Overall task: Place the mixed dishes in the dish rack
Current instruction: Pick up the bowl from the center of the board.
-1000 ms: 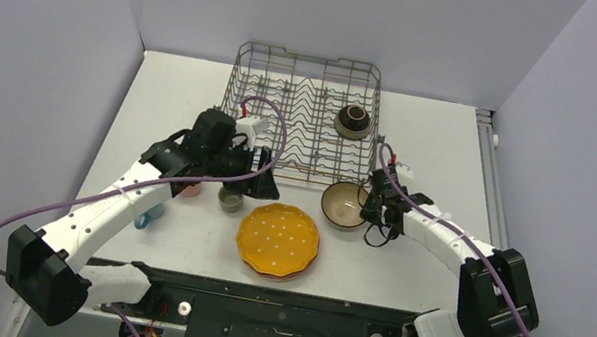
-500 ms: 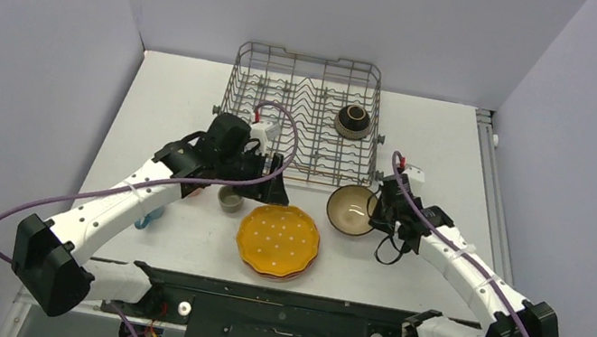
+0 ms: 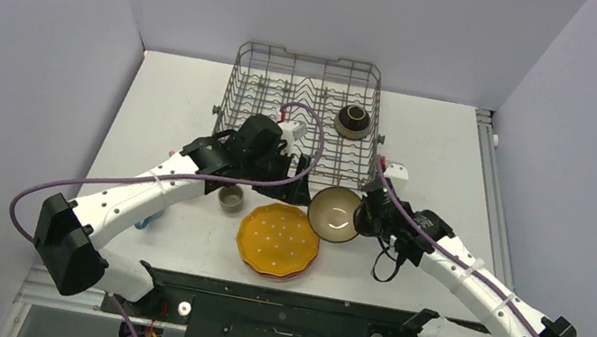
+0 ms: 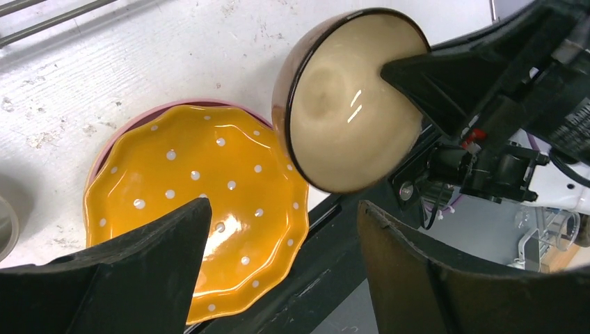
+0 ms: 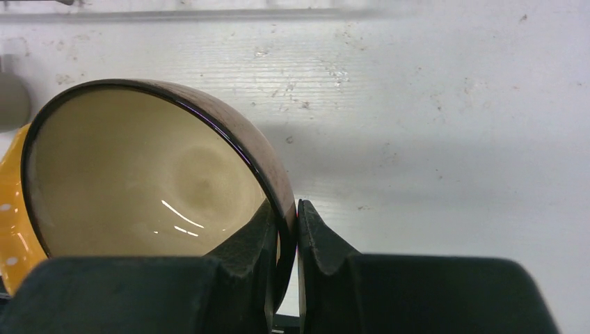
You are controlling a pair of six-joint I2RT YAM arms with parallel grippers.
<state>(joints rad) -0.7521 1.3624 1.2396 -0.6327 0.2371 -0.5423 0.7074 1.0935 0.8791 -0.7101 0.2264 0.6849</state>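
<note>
At the left of the top view, a blue mug (image 3: 146, 218) peeks out from under the white left arm. It stands on the matte white table (image 3: 178, 102). To its right a small round grey-green cup (image 3: 229, 198) stands upright, just beside the arm.

Low in the centre lies the orange plate (image 3: 278, 240), glossy, scalloped at the rim and dotted white. Above it, at upper centre, the rack (image 3: 237, 76) is a rectangular grey wire basket with rows of upright tines. A round dark bowl (image 3: 352, 121) sits in its right part.

The left gripper (image 3: 298, 189) hangs between the rack's near edge and the plate, its jaws spread wide with nothing in them. In the left wrist view its black wedge-shaped fingers (image 4: 139, 278) stand well apart above the plate's wavy edge. The rim of a pink plate (image 4: 122, 132) shows beneath the orange one at that view's upper left.

Right of centre, the right gripper (image 3: 362, 220) is clenched on the cream-lined bowl (image 3: 335, 213). The bowl is held tilted, just beside the plate's upper right edge and below the rack. In the right wrist view the two black fingers (image 5: 243, 243) pinch the rim. One lies against the shiny cream inside and the other against the glossy brown outer wall, whose lip is a thin dark line.
</note>
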